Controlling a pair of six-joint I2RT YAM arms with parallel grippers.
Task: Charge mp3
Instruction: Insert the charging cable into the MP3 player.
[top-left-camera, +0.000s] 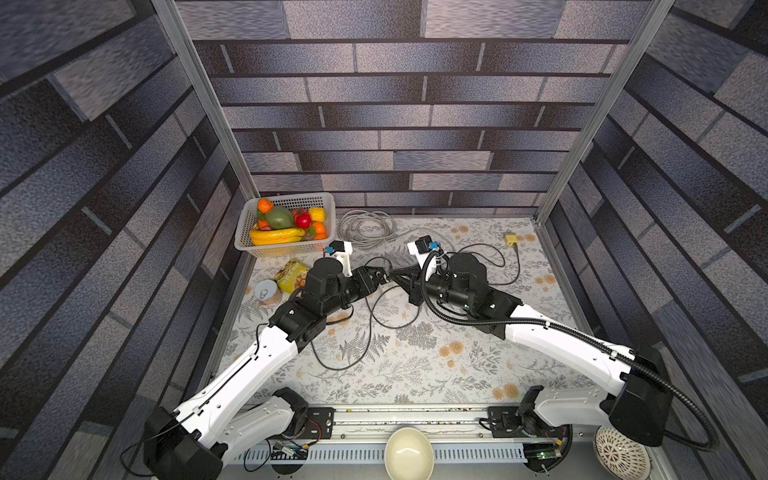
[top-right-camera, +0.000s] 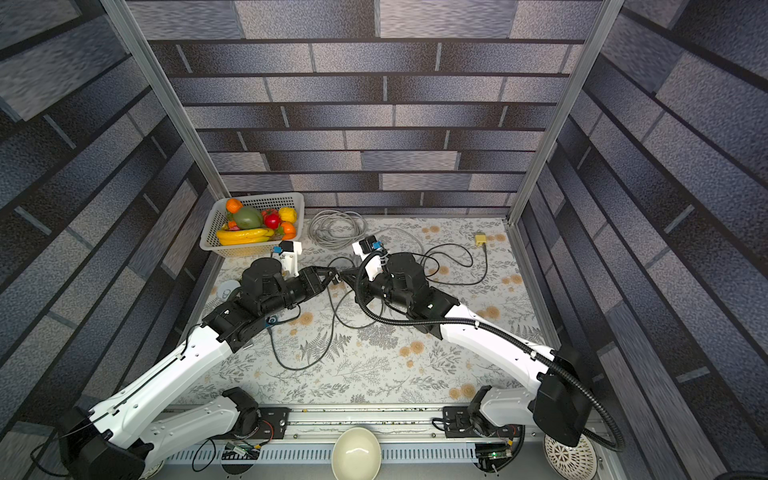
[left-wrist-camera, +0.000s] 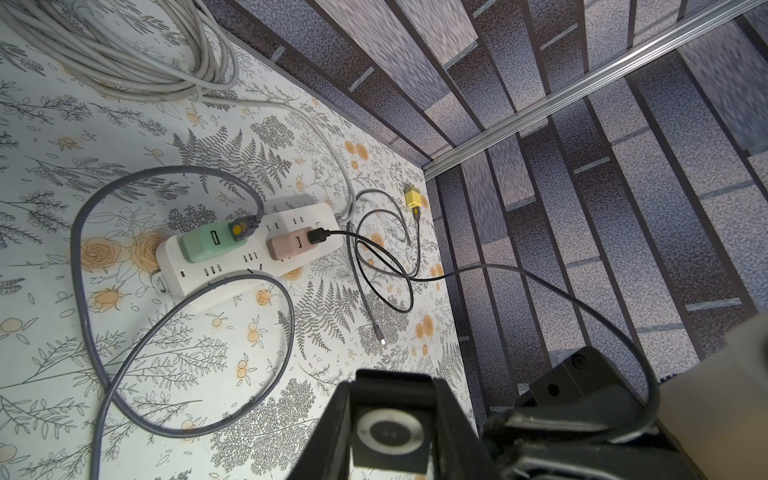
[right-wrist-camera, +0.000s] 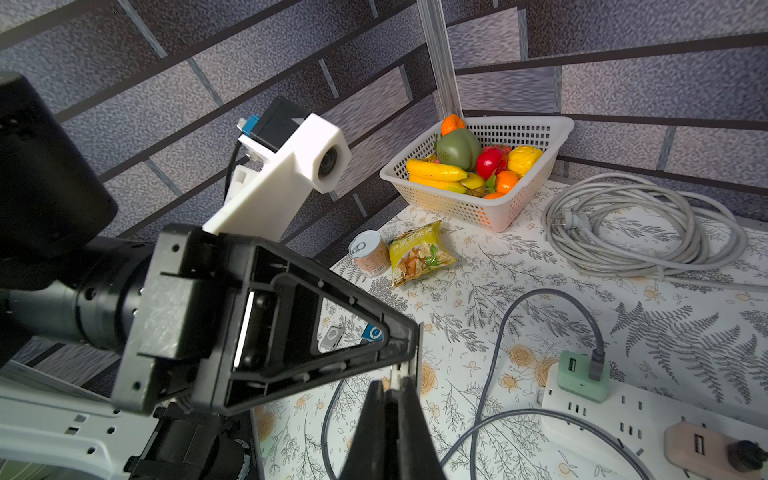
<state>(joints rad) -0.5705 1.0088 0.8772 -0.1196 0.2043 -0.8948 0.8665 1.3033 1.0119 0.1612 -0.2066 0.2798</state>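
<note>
The small grey mp3 player (left-wrist-camera: 390, 436), round control wheel facing up, is clamped between the fingers of the left tool (left-wrist-camera: 392, 390), above the flowered worktop (left-wrist-camera: 50, 187). Tip to tip with it, the right tool (right-wrist-camera: 390, 399) is pinched narrow on the end of a black cable (left-wrist-camera: 540, 286). In both top views the two tools meet over the middle of the worktop. The black cable runs back to a pink adapter (left-wrist-camera: 289, 245) plugged into a white power strip (left-wrist-camera: 232, 270). Beside it on the strip, a green adapter (left-wrist-camera: 208, 245) carries a grey cable (left-wrist-camera: 79, 249). Farther off lie a yellow plug (left-wrist-camera: 412, 196) and a coiled pale cord (left-wrist-camera: 124, 70). A fruit basket (right-wrist-camera: 457, 203) sits in the far left corner, with a can (right-wrist-camera: 368, 251) and a snack bag (right-wrist-camera: 419, 253) near it.
</note>
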